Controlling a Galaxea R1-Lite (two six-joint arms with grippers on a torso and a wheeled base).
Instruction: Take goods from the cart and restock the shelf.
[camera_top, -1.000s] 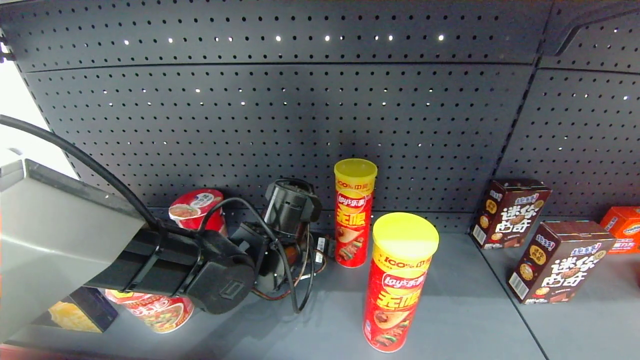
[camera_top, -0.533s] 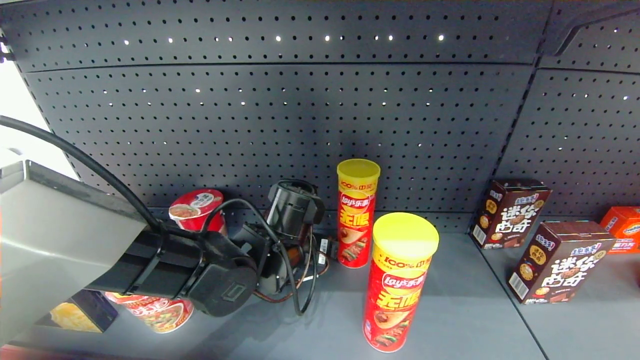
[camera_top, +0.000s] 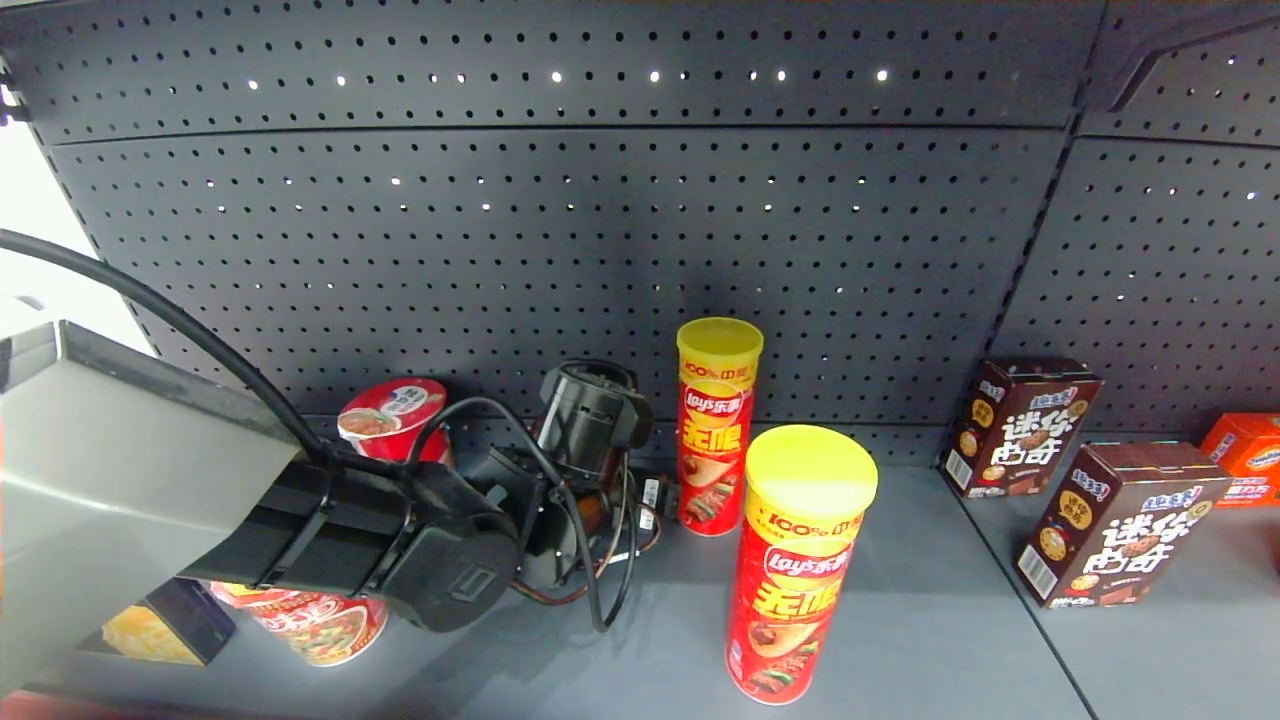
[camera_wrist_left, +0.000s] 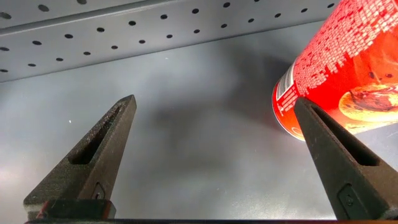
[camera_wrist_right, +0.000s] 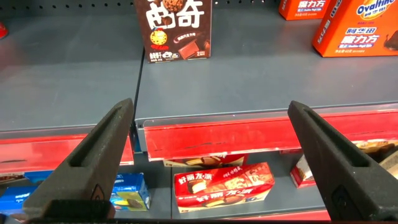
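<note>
Left gripper (camera_wrist_left: 212, 102) hovers near the shelf's (camera_top: 930, 620) back edge, jaws spread and empty, just beside the rear crisp can (camera_top: 716, 430). That can stands upright behind a second can (camera_top: 802, 570), apparently lined front to back as stock. The arm hides the jaws from the head view; the left wrist view settles it. Right gripper (camera_wrist_right: 211, 106), jaws wide apart and empty, faces the shelf's front edge.

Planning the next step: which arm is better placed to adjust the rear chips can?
Left, probably: the open left pincer is beside the rear chips can; the right pincer is outside the shelf.
</note>
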